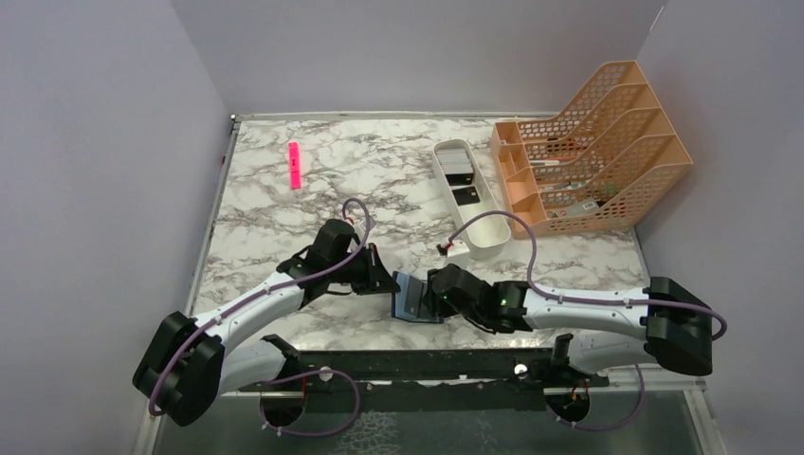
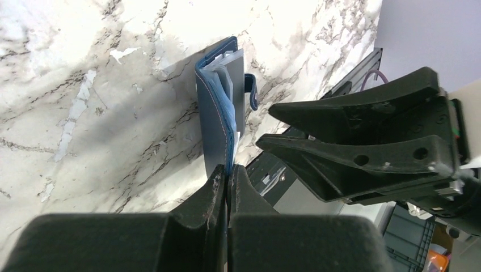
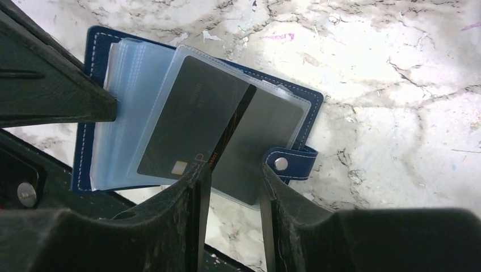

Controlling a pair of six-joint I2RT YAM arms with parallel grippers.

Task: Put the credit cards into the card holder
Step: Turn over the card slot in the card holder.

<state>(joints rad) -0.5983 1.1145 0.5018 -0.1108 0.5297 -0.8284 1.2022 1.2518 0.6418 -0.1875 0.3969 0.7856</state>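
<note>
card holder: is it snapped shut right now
No, the card holder lies open, its snap strap loose and a dark card showing.

2 white arms with black joints, purple cables, and matte black tapered end effector fingers.

Navy card holder, grey card, marbled table.

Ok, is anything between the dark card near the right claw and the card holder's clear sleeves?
Nothing visible is. The dark card lies inside a clear sleeve of the open card holder. The left claw pinches the holder's edge, and the snap strap lies beside the right claw, off the card's path.
</note>
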